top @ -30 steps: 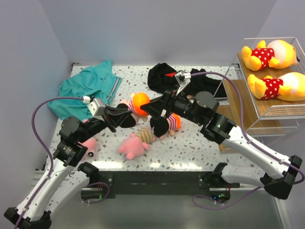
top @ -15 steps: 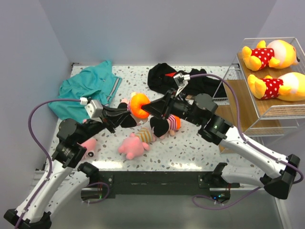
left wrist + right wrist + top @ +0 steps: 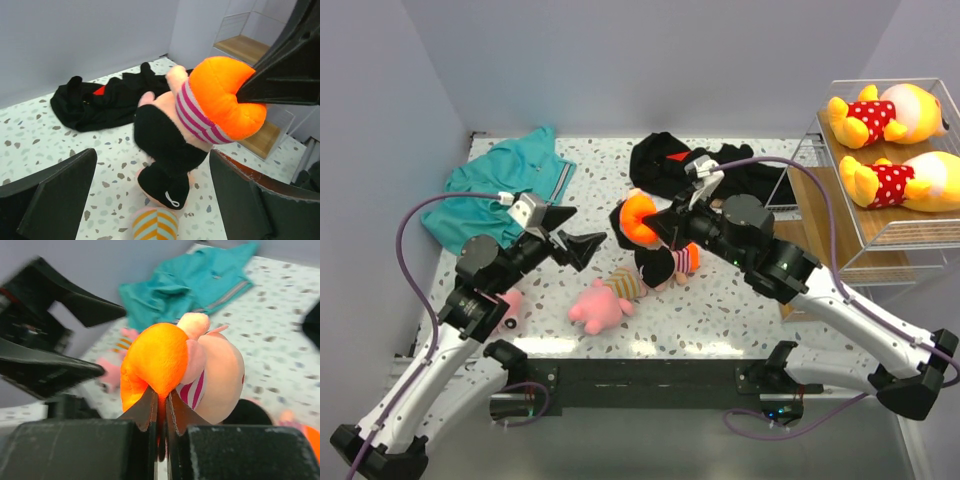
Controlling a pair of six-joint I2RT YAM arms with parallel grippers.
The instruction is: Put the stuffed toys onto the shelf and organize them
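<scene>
My right gripper (image 3: 658,226) is shut on the orange lower end of a black-haired doll (image 3: 634,220) in a pink striped top, which hangs head-down above the table. The right wrist view shows the fingertips (image 3: 150,402) pinching the orange plush (image 3: 155,357). My left gripper (image 3: 572,238) stands open just left of that doll (image 3: 220,100), touching nothing. A second doll (image 3: 670,262) lies below it. One pink pig (image 3: 596,305) in a striped top lies near the front, another (image 3: 506,304) beside my left arm. Two yellow bears (image 3: 880,115) (image 3: 910,180) lie on the shelf (image 3: 817,210).
A teal polo shirt (image 3: 505,180) lies crumpled at the back left. A black garment with a red mark (image 3: 665,160) lies at the back centre, close to the shelf's lower board. Walls close in the table's left and back.
The left gripper has let go of the doll, opened wide and stayed about where it was. The right gripper has shut on the doll's orange end and now holds it alone.
</scene>
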